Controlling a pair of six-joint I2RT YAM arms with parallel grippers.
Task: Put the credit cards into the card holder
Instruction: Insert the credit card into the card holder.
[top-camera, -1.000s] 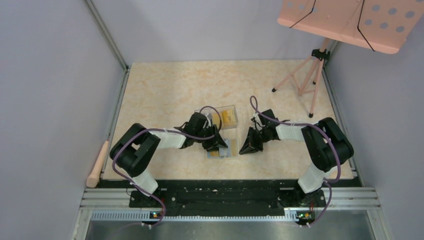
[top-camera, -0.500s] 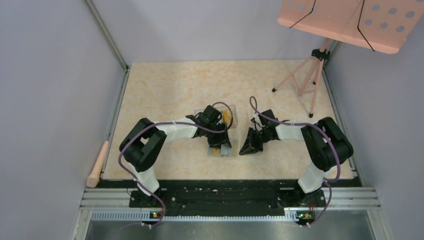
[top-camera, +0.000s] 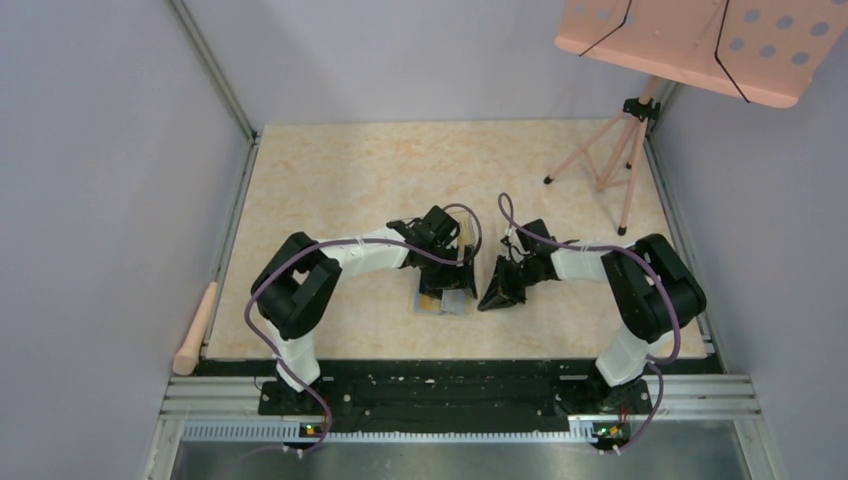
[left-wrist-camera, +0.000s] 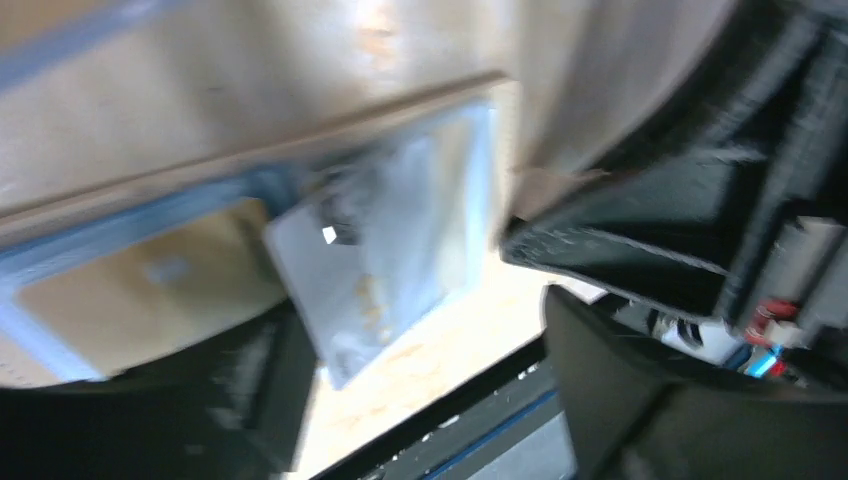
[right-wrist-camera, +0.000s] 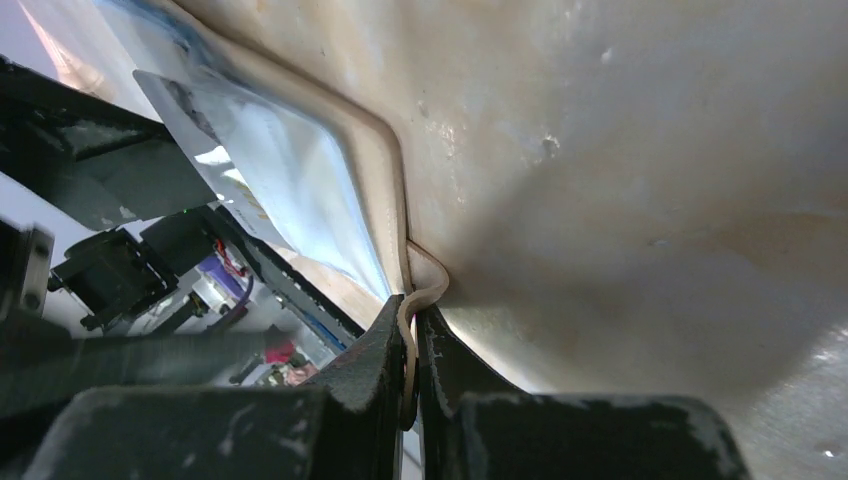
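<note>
The card holder (top-camera: 452, 302) lies open on the table between the two arms, tan with blue pockets (left-wrist-camera: 150, 215). A golden-yellow credit card (left-wrist-camera: 130, 300) sits in its left pocket, and a pale glossy card (left-wrist-camera: 400, 240) sticks out of the one beside it. My left gripper (left-wrist-camera: 420, 400) hovers just over the holder. Its fingers are open with the pale card and part of the holder showing between them. My right gripper (right-wrist-camera: 412, 345) is shut on the holder's thin beige edge (right-wrist-camera: 425, 285). In the top view it (top-camera: 497, 288) sits at the holder's right side.
The clear plastic box (top-camera: 464, 236) is mostly hidden under the left wrist, just behind the holder. A pink music stand's tripod (top-camera: 600, 160) stands at the back right. A wooden handle (top-camera: 195, 328) lies off the table's left edge. The black base rail (left-wrist-camera: 450, 400) runs close to the holder.
The left arm has shifted slightly right over the card holder, and its jaws have widened. The right gripper has kept its hold and not moved.
</note>
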